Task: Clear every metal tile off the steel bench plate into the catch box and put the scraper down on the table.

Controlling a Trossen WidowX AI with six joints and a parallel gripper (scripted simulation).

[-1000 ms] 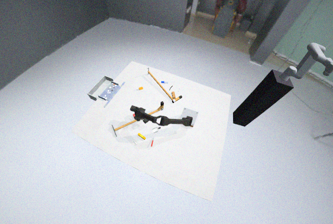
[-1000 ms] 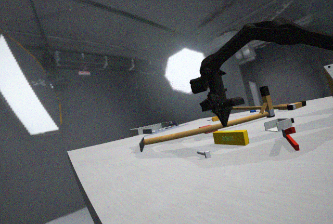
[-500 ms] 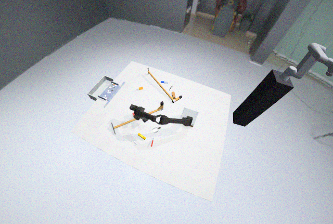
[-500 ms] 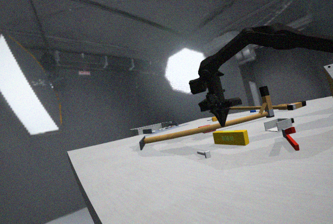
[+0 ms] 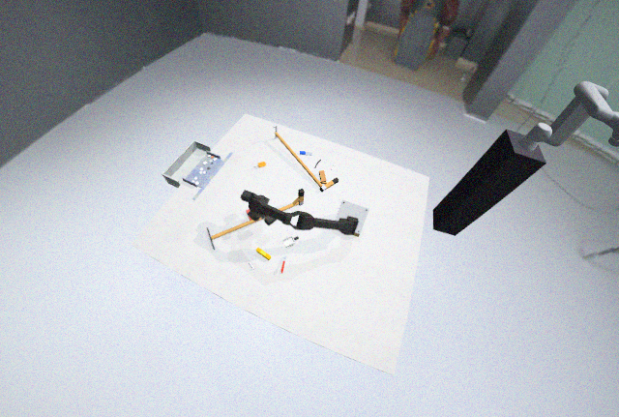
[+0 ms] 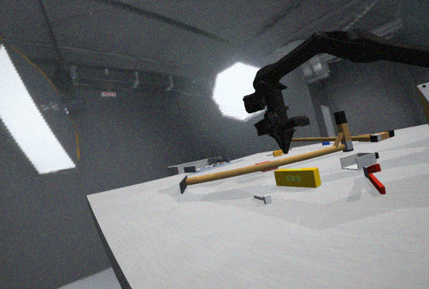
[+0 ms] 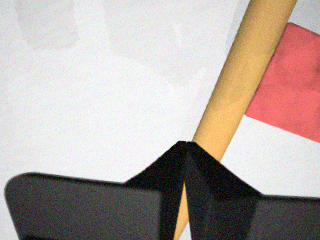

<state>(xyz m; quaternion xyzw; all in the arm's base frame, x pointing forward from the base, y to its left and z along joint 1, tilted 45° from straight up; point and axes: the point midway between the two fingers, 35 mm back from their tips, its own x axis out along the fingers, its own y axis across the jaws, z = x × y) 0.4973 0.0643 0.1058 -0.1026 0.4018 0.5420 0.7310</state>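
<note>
Open up before going for the shaft

The claw (image 5: 258, 216) (image 6: 285, 151) (image 7: 185, 149) is pressed together on nothing, over the shaft of what I take to be the long scraper (image 5: 234, 228) (image 6: 225, 174) (image 7: 235, 85). That tool lies on the worktop (image 5: 349, 292) (image 6: 208, 237) (image 7: 125, 125), blade towards the left edge as seen from the top; whether fingertips and shaft touch, I cannot tell.

The step looks like getting a grip. Rise a little, spread the fingers, and turn the claw until they straddle the slanting shaft squarely. Come straight down, keeping clear of the red block (image 5: 248, 212) (image 6: 268, 169) (image 7: 292, 82) close beside it, then squeeze. Descending shut could roll the tool. Check with a small lift before heading for the bench plate (image 5: 203, 170), beyond the left edge, where pale tiles remain.
</note>
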